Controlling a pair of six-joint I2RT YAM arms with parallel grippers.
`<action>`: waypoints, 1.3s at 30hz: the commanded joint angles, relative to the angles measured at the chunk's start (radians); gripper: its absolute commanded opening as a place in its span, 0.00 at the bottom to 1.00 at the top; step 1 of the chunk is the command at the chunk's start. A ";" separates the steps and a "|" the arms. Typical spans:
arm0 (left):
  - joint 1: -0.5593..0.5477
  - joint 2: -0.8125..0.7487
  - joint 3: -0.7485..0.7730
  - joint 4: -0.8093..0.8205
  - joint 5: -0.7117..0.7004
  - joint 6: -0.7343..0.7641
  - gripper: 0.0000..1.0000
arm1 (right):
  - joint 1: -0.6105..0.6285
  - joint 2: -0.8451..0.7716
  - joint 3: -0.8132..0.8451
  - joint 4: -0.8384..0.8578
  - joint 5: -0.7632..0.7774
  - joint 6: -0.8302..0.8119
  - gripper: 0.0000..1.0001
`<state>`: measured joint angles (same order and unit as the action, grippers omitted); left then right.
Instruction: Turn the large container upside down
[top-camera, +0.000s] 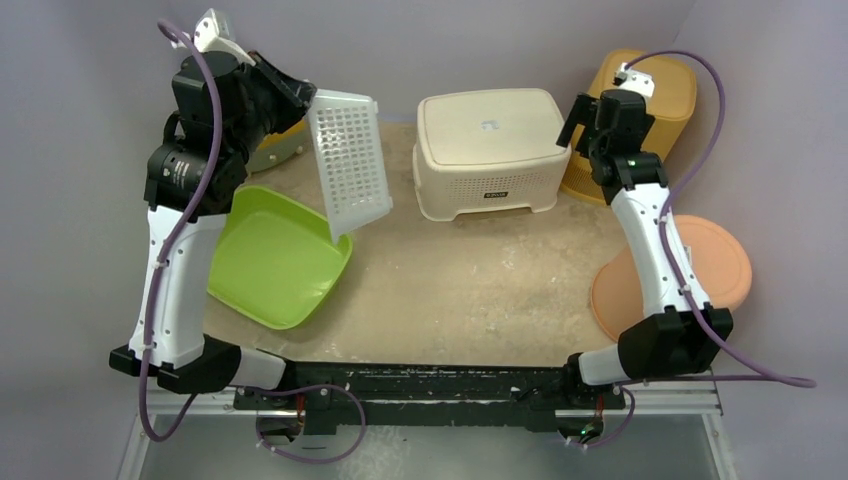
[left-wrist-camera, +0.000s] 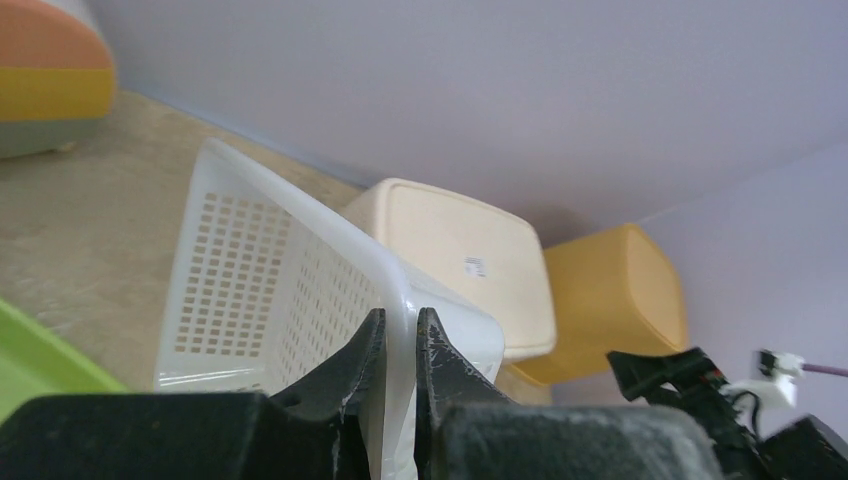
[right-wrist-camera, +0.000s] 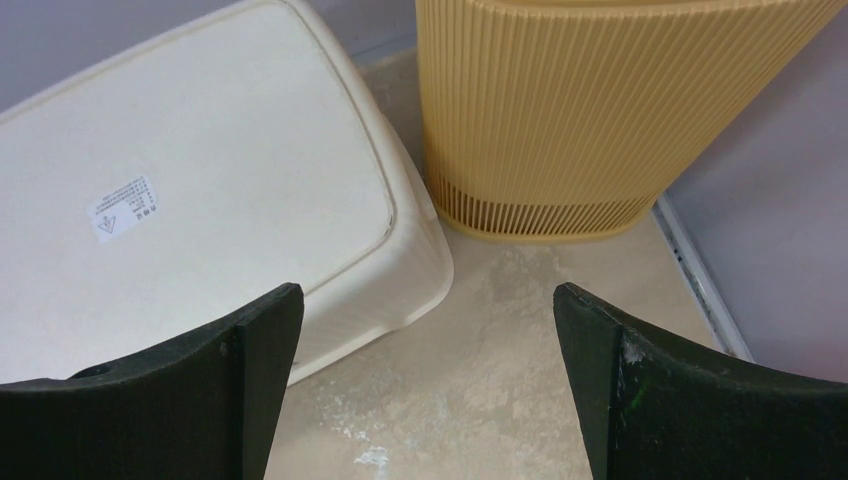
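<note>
The left gripper (left-wrist-camera: 400, 322) is pinched almost closed on the rim of the white lattice basket (top-camera: 350, 165). The basket is lifted and tilted on edge, apparently mid-flip, with the rim grip serving as a pivot. It hangs toward five o'clock from the fingers, its low corner over the green tray (top-camera: 275, 260) (the cream container (top-camera: 487, 150) already sits base-up). The right gripper (right-wrist-camera: 428, 300) is spread wide and empty.

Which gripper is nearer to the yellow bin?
Right. The right gripper hovers open just beside the yellow bin; the left gripper is across the table, shut on the white basket.
</note>
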<state>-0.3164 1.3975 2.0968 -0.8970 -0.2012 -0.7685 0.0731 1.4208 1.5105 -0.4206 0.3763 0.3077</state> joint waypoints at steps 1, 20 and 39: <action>-0.002 -0.041 -0.062 0.315 0.227 -0.150 0.00 | -0.021 0.015 0.076 0.005 0.024 0.013 0.97; -0.001 -0.162 -0.367 0.410 0.430 -0.433 0.00 | -0.064 -0.040 0.055 0.018 0.036 0.004 0.98; -0.005 -0.328 -0.782 0.676 0.652 -0.703 0.00 | -0.068 -0.091 0.023 0.022 0.004 0.024 0.98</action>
<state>-0.3168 1.0565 1.4128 -0.5663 0.3653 -1.3022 0.0101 1.3560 1.5253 -0.4206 0.3817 0.3252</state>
